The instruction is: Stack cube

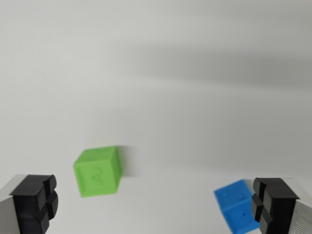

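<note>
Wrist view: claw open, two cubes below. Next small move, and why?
Probably shift toward the wrist view's left to centre over the green plastic cube. The open claw holds nothing, and neither cube sits between its fingers: the green one lies just inside the left finger, while the blue plastic cube is partly hidden by the right finger. The two cubes lie apart on the white surface.
</note>
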You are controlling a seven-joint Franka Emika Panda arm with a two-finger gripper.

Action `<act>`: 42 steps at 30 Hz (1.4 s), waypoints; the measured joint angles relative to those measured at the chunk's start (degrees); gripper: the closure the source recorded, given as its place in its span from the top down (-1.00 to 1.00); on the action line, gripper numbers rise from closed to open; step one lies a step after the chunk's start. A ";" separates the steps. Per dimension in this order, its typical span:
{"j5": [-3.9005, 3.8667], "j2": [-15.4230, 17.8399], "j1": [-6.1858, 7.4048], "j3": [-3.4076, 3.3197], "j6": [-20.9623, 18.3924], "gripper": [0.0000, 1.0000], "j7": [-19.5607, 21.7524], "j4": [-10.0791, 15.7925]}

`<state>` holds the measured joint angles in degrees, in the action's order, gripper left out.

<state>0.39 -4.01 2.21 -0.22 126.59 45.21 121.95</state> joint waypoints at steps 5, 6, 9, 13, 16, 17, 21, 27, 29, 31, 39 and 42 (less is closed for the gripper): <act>-0.01 0.71 0.43 0.19 1.52 1.00 0.16 2.30; -0.01 0.84 0.51 0.22 1.75 1.00 0.18 2.67; -0.02 1.34 0.86 0.36 2.80 1.00 0.31 4.31; -0.03 1.86 1.22 0.56 4.12 1.00 0.47 6.20; -0.04 2.36 1.57 0.77 5.28 1.00 0.64 7.95; -0.04 2.51 1.67 0.85 5.71 1.00 0.68 8.50; -0.05 3.00 2.12 1.12 7.23 1.00 0.89 10.58; -0.06 3.64 2.83 1.60 9.65 1.00 1.33 13.78; -0.06 3.88 3.12 1.80 10.62 1.00 1.53 15.00; -0.06 4.08 3.40 2.01 11.60 1.00 1.71 16.22; -0.07 4.44 4.55 2.82 15.31 1.00 2.50 20.45; -0.07 4.51 5.04 3.18 16.81 1.00 2.88 22.10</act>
<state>0.33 0.49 7.25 2.96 143.41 48.09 144.05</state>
